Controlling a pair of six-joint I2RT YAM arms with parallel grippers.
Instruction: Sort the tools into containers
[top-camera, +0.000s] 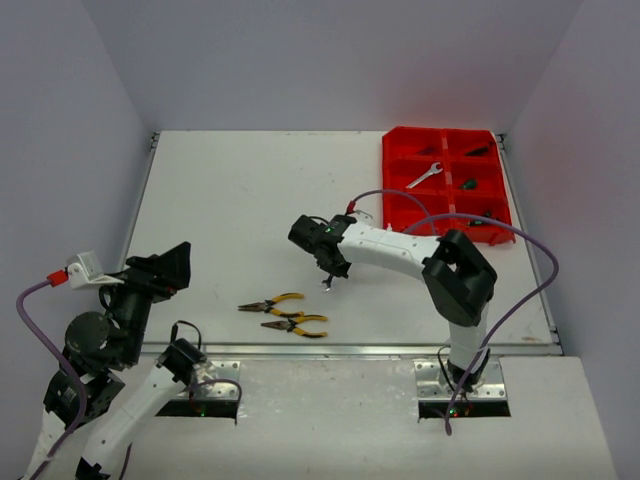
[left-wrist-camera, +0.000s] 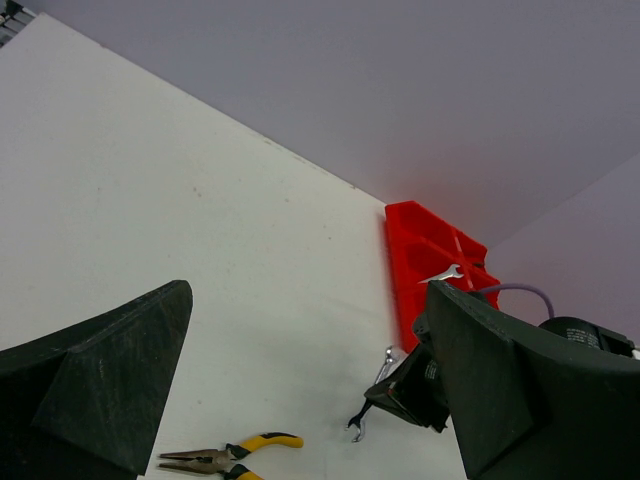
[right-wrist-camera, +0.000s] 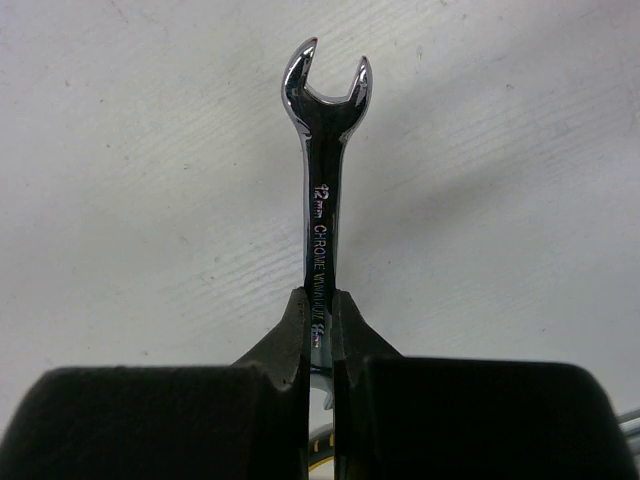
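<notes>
My right gripper (top-camera: 329, 272) is shut on a silver 12 mm wrench (right-wrist-camera: 322, 180) and holds it just above the table's middle, open end forward. That wrench also shows in the left wrist view (left-wrist-camera: 371, 402), hanging from the right gripper (left-wrist-camera: 410, 392). Two yellow-handled pliers (top-camera: 272, 303) (top-camera: 296, 325) lie near the front edge, left of the right gripper; one shows in the left wrist view (left-wrist-camera: 226, 455). The red tray (top-camera: 388, 190) stands at the far right and holds another silver wrench (top-camera: 424, 176) and dark green-handled tools (top-camera: 467, 184). My left gripper (top-camera: 166, 268) is open and empty at the front left.
The tray (left-wrist-camera: 402, 262) sits against the table's right rear corner. Grey walls close in the back and both sides. A purple cable (top-camera: 400, 200) arches from the right arm over the tray's near edge.
</notes>
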